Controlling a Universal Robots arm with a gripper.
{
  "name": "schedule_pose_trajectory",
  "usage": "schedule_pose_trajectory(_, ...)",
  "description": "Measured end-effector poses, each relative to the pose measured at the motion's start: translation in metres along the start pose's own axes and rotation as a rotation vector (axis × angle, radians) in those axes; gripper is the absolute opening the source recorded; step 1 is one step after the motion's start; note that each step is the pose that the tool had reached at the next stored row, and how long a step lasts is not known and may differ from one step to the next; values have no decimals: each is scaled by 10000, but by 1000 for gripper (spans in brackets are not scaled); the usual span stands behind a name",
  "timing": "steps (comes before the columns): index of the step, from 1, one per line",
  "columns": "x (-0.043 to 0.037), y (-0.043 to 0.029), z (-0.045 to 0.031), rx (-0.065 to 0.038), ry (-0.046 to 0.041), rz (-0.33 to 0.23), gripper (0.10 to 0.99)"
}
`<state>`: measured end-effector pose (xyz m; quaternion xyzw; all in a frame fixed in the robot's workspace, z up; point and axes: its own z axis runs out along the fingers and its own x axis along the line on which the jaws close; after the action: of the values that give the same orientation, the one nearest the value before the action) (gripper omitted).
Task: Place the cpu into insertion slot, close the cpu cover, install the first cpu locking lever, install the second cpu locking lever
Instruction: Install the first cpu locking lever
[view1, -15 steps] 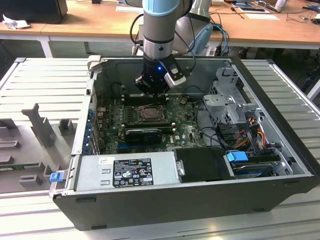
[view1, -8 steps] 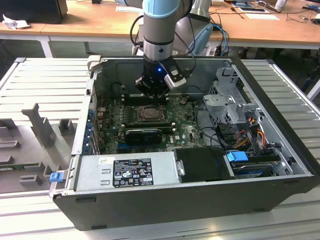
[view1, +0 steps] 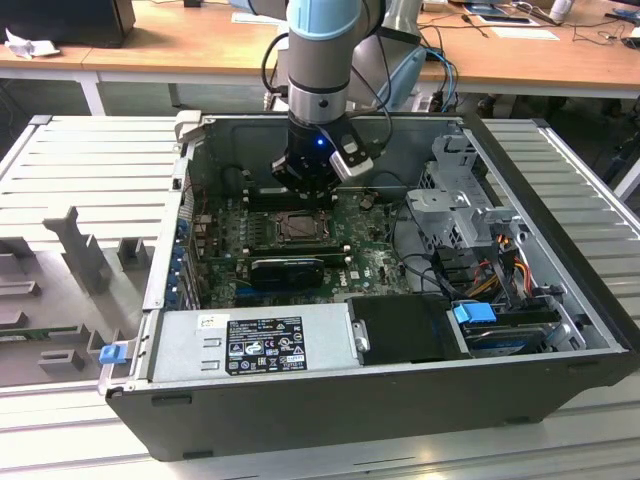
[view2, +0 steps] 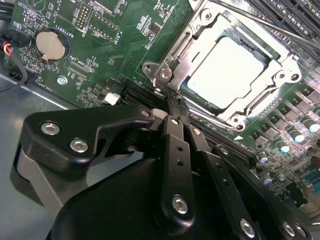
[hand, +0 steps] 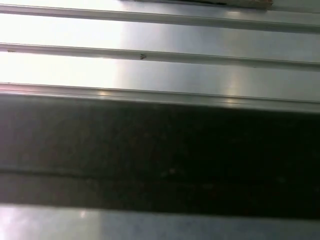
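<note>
The cpu (view2: 227, 72) lies flat in the insertion slot (view2: 271, 59), its silver top bright. The cpu cover (view2: 200, 27) sits down around it as a silver frame. A thin metal lever rod (view2: 287, 31) runs along the socket's far side. In the second wrist view my gripper (view2: 170, 99) is shut, with its black fingers (view2: 176, 145) meeting in a point at the corner of the cover's frame. I cannot tell whether anything is pinched between the tips. In the exterior view the gripper (view1: 303, 190) hangs just behind the socket (view1: 299, 227) on the green board.
The open case holds a black ribbed block (view1: 287, 268) in front of the socket, a power supply (view1: 255, 345) at the front and a drive cage (view1: 460, 200) on the exterior view's right. A coin battery (view2: 51, 44) and memory slots (view2: 300, 12) flank the socket.
</note>
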<state>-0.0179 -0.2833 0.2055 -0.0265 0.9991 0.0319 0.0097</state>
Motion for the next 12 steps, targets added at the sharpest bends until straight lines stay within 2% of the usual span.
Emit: schedule_pose_trajectory(12,1,-1,10,27,5,-1,106)
